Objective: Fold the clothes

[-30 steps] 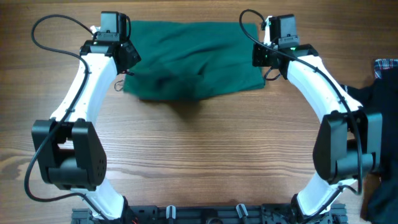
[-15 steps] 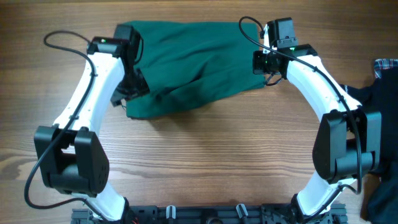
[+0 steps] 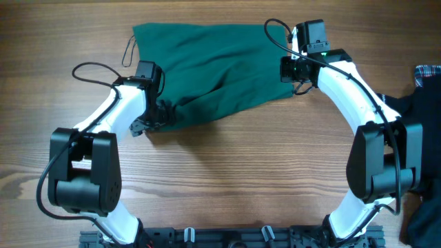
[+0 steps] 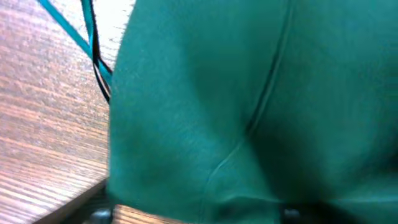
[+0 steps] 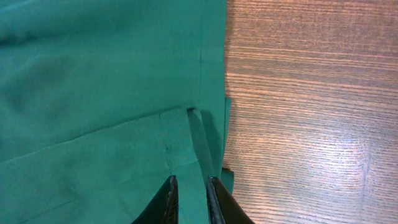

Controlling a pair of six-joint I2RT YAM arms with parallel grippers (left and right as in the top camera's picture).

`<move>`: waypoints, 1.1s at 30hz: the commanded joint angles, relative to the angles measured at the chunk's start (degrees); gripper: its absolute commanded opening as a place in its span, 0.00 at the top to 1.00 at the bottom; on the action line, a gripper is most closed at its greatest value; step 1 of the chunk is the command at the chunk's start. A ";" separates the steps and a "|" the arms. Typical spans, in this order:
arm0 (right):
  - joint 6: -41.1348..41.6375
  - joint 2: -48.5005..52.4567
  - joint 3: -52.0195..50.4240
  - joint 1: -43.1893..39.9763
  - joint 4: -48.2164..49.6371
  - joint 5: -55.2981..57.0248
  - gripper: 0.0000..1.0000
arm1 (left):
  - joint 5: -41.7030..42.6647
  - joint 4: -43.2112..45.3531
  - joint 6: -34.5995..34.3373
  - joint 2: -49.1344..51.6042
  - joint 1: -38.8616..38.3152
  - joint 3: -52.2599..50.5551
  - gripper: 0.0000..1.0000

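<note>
The clothes [image 3: 207, 69], a plain dark green garment, lie spread across the far middle of the table, with thin cord loops [image 3: 129, 49] at the far left corner. My left gripper [image 3: 153, 118] is at the garment's near left corner. In the left wrist view the left gripper [image 4: 191, 214] stands open, its fingertips [image 4: 93, 214] far apart at the bottom edge and green fabric [image 4: 249, 93] filling the frame. My right gripper [image 3: 288, 69] sits at the garment's right edge. There the right gripper [image 5: 191, 180] is nearly closed, with nothing between its fingers.
A black garment [image 3: 420, 138] and a blue-red plaid cloth [image 3: 428, 72] lie at the table's right edge, beside the right arm. A dark rack [image 3: 227, 238] runs along the front edge between the arm bases. Bare wood [image 5: 311, 93] shows right of the garment.
My left gripper has come from the middle of the garment's left edge to its near left corner and opened. The cord loops now show at the far left. The right gripper stays put.
</note>
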 commanded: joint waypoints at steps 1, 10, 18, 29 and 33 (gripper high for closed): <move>-0.35 -0.22 0.94 -0.20 -0.42 -0.85 0.83 | 0.09 -0.04 1.36 0.04 0.33 -0.48 0.59; -3.13 -0.17 0.92 -0.20 -7.72 -0.90 0.63 | 0.09 -3.69 1.33 -7.06 0.33 3.21 0.93; -3.26 0.11 -4.33 -0.20 -3.56 -3.50 0.63 | 2.03 1.53 1.31 -11.43 0.33 3.48 0.86; -3.32 0.20 -8.92 -0.20 4.68 -7.34 0.89 | 2.01 1.75 1.31 -11.43 0.33 3.48 0.83; -3.37 0.20 -7.23 -0.20 5.79 -9.07 0.96 | 2.01 2.82 1.31 -11.43 0.33 3.48 0.82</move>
